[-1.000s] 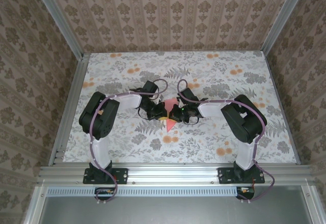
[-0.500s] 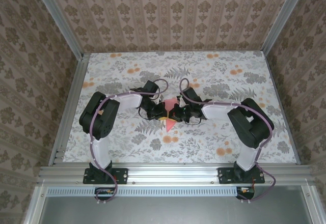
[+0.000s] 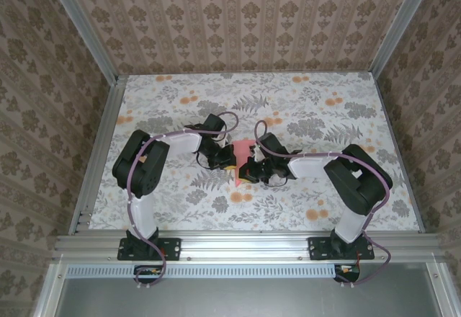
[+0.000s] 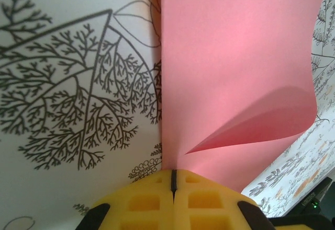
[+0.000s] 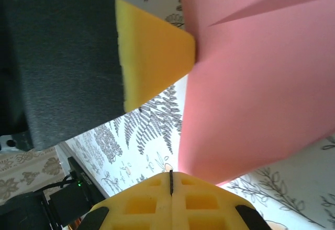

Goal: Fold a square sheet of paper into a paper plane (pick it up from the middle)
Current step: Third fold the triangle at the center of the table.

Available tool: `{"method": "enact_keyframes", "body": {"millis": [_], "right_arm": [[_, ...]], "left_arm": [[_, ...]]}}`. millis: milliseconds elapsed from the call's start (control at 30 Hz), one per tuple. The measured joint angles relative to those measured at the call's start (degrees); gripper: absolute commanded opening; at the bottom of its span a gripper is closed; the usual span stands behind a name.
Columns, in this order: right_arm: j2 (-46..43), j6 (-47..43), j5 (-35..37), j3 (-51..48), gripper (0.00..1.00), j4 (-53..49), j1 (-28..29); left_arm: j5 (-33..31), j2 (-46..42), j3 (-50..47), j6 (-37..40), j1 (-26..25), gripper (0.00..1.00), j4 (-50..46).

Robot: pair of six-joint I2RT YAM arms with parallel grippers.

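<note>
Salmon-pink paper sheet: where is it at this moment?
In the top view the salmon-pink square paper sheet sits centrally on the floral table, between the left gripper and right gripper.

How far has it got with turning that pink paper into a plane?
Early on. Done: the square sheet of paper is gripped, and one flap curls over it. In hand: the left tool and right tool are both shut, apparently pinching the sheet's edges, mid-fold. Left: no pointed dart shape with a central ridge yet, so most folds remain.

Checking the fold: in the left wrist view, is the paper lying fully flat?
No, the paper curls up and over along its right side.
</note>
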Motion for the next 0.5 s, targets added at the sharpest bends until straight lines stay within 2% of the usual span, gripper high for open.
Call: {"method": "enact_keyframes", "body": {"millis": [500], "right_arm": [[3.8,0.2,-0.9,0.0,0.01,2.1,0.6]], "left_arm": [[-0.3,0.0,0.0,0.0,0.0,0.01,0.0]]}}
